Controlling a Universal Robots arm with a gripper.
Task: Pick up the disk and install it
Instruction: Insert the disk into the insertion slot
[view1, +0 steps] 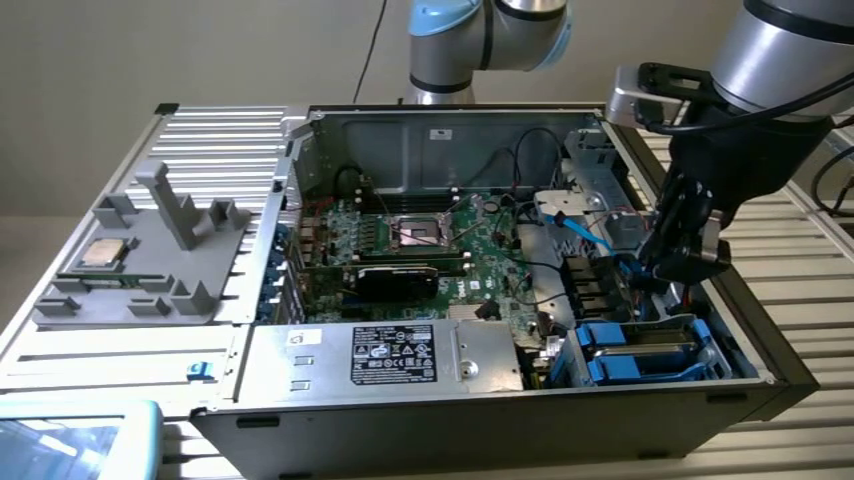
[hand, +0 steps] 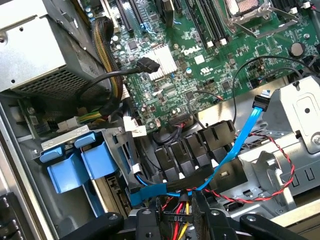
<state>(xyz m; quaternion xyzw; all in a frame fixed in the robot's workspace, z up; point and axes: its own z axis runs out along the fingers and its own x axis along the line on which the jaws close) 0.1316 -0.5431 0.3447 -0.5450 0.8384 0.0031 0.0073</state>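
Nearest you, the disk (view1: 650, 350) sits in its blue carrier in the bay just beside the power supply (view1: 387, 355), on the exterior view's right. Its long axis seems to run in line with the power supply's front edge. The gripper (view1: 675, 268) hangs just beyond the disk, farther back, low among the cables (hand: 261, 102). You cannot tell whether it is released or clenched. Behind it, the arm (view1: 774, 60) drops steeply, wrist pointing down.

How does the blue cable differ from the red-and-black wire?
The blue cable is flat and narrow; the red-and-black wire is a thin twisted pair. The blue cable rises to a black connector; the red-and-black wire loops over the metal bracket. Both run loose inside the case.
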